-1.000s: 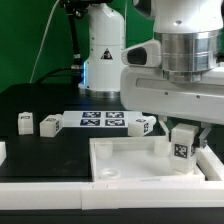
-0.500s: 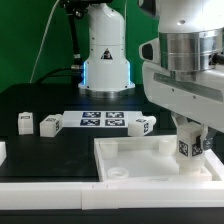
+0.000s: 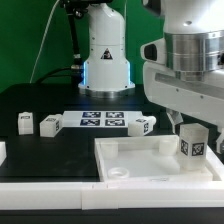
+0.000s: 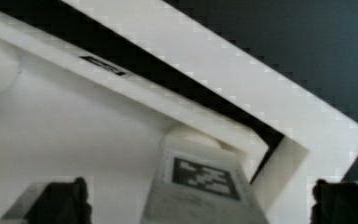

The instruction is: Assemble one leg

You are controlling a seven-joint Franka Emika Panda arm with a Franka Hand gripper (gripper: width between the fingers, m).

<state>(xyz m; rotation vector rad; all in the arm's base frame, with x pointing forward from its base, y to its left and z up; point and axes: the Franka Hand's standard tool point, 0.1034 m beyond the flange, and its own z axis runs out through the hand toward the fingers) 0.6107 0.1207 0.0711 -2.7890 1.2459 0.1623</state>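
One leg [image 3: 193, 142], a small white post with a marker tag, stands upright in the near right corner of the white square top [image 3: 130, 170] on the exterior view's right. It also shows in the wrist view [image 4: 202, 185], by a round corner socket. My gripper [image 3: 192, 128] is right over it and straddles it. In the wrist view the gripper [image 4: 202, 205] has its dark fingertips [image 4: 60, 200] wide apart with a gap on each side of the leg, so it is open. Three more legs lie on the black table: two [image 3: 25, 122] [image 3: 48, 124] on the left and one [image 3: 143, 125] by the marker board.
The marker board [image 3: 100, 121] lies flat behind the top. The arm's white base [image 3: 105, 50] stands at the back. A white part edge [image 3: 2, 152] shows at the far left. The top's raised rim [image 4: 194, 60] runs beside the leg.
My gripper and the leg between its fingers have shifted toward the exterior view's right, into the top's corner. The other legs have not moved.
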